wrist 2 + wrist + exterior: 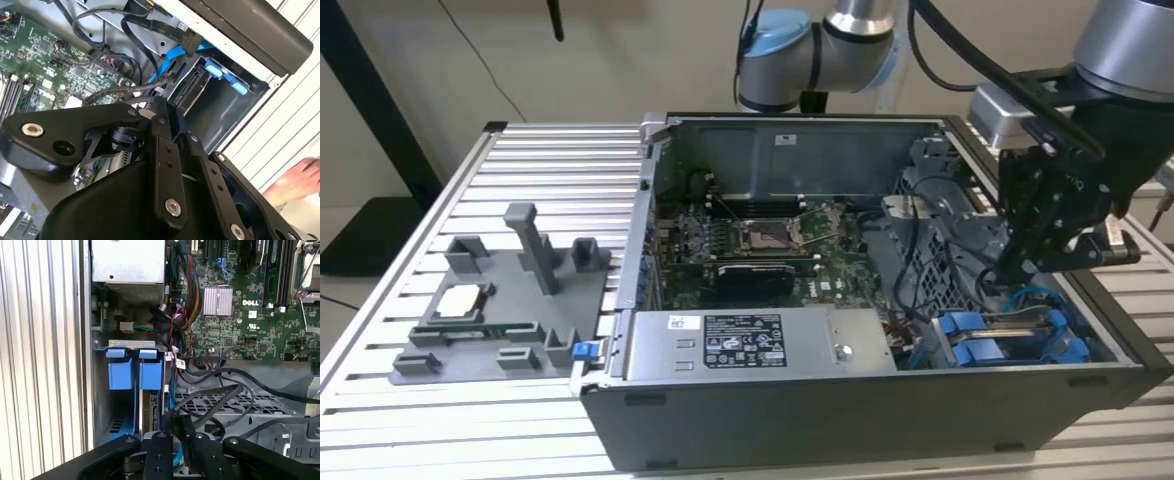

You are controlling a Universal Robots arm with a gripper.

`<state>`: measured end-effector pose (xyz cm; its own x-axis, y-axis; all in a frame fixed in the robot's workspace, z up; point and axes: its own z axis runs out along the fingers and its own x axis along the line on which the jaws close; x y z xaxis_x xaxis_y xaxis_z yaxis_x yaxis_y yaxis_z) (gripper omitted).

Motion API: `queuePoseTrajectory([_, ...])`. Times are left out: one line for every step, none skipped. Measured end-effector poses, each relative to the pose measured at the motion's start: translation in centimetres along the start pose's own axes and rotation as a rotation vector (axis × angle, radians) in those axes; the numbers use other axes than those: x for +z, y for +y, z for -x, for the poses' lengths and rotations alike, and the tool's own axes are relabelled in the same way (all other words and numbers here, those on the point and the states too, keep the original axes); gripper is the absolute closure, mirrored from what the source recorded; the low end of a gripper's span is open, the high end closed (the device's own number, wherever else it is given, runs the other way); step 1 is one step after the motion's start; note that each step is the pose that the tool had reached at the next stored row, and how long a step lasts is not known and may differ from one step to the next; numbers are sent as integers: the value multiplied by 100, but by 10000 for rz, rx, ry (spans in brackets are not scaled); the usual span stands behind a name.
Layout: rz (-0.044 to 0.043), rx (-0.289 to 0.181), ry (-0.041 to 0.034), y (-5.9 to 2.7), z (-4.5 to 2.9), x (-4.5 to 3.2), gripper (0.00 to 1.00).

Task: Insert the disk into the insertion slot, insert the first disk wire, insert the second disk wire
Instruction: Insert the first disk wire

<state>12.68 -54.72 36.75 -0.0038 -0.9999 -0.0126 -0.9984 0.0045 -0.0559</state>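
Note:
The disk (149, 410) sits edge-up in the insertion slot at the case's front corner, its blue carrier tabs (150, 375) beside those of a second blue carrier (120, 375). In the exterior view the disk (1014, 322) lies between blue frames at the case's right. My gripper (1023, 268) hangs just above this bay. In both wrist views the gripper (177, 422) (159, 102) looks shut on the end of a black disk wire (215, 392), close over the disk's rear edge. A blue wire (172, 395) runs down beside it.
The open computer case (854, 420) lies on a slatted table. Inside are the motherboard (761, 240), the power supply (761, 340) and loose black cables (921, 250). A grey fixture (507, 300) stands at the exterior view's left. A person's hand (300, 175) rests outside the case.

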Motion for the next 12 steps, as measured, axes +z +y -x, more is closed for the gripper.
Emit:
queuePoseTrajectory([71,1,0,-14,-3,4,100])
queuePoseTrajectory([142,1,0,-27,-7,9,100])
queuePoseTrajectory([212,2,0,-41,-10,12,100])
queuePoseTrajectory([281,3,0,-55,-13,16,100])
queuePoseTrajectory([349,4,1,-69,-17,19,100])
queuePoseTrajectory([409,5,2,-81,-20,22,100])
queuePoseTrajectory([474,6,2,-94,-23,25,100])
queuePoseTrajectory([537,7,2,-107,-27,29,100])
queuePoseTrajectory([591,7,3,-118,-30,31,100])
queuePoseTrajectory([636,7,3,-129,-33,34,100])
queuePoseTrajectory([673,8,3,-137,-35,36,100])
queuePoseTrajectory([696,8,4,-143,-37,37,100])
